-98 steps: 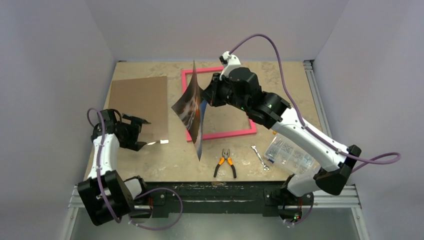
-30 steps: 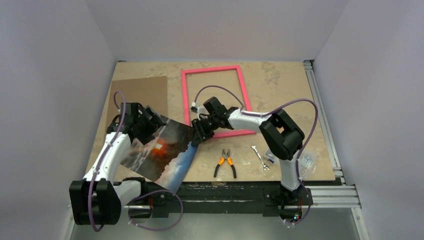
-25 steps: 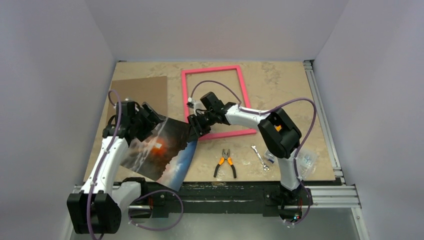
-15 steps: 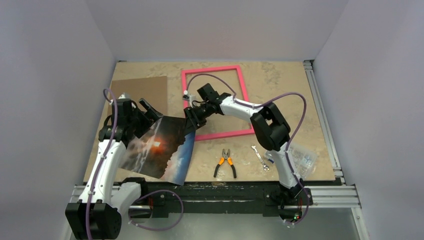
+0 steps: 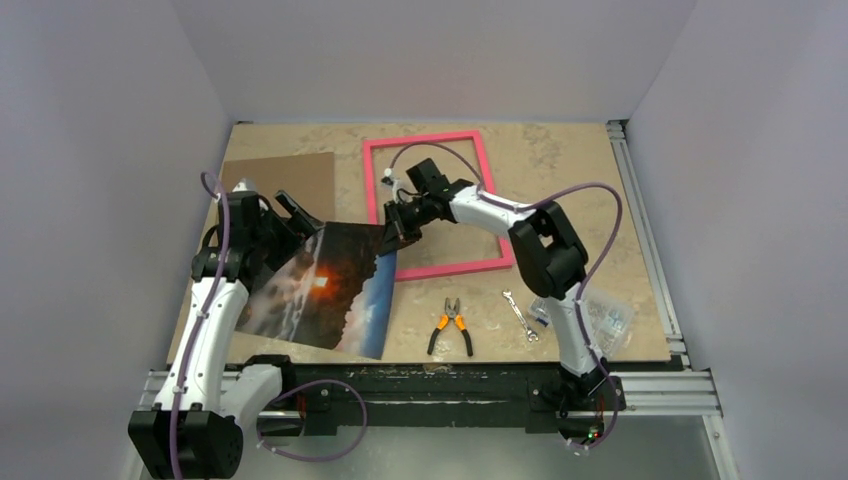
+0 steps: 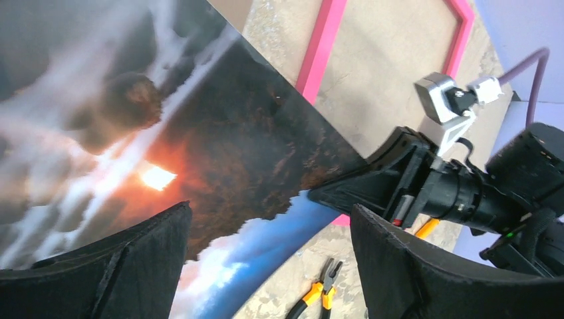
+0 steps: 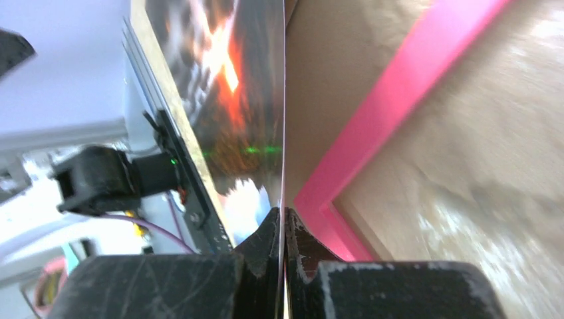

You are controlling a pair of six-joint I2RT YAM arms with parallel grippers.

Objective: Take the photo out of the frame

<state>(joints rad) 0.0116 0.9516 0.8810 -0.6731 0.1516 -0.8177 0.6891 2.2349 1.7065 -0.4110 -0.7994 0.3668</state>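
Observation:
The photo (image 5: 320, 290), a glossy sunset print, hangs tilted over the near left of the table. My right gripper (image 5: 392, 235) is shut on its upper right corner; in the right wrist view the jaws pinch the thin edge (image 7: 284, 222) of the photo (image 7: 226, 86). My left gripper (image 5: 295, 215) is open and empty by the photo's upper left corner; in its wrist view the fingers (image 6: 120, 266) stand wide apart over the print (image 6: 166, 146). The frame (image 5: 450, 268), pink and empty, lies flat at mid-table and also shows in both wrist views (image 6: 322, 53) (image 7: 399, 113).
A brown backing board (image 5: 280, 180) lies at the far left. Orange-handled pliers (image 5: 452, 325), a wrench (image 5: 520, 315) and a clear box of small parts (image 5: 590, 310) lie near the front right. The photo's lower edge reaches the table's near edge.
My right gripper has carried the photo's corner down toward the near edge, over the frame's left side. My left gripper has drawn back and up to the far left, staying open.

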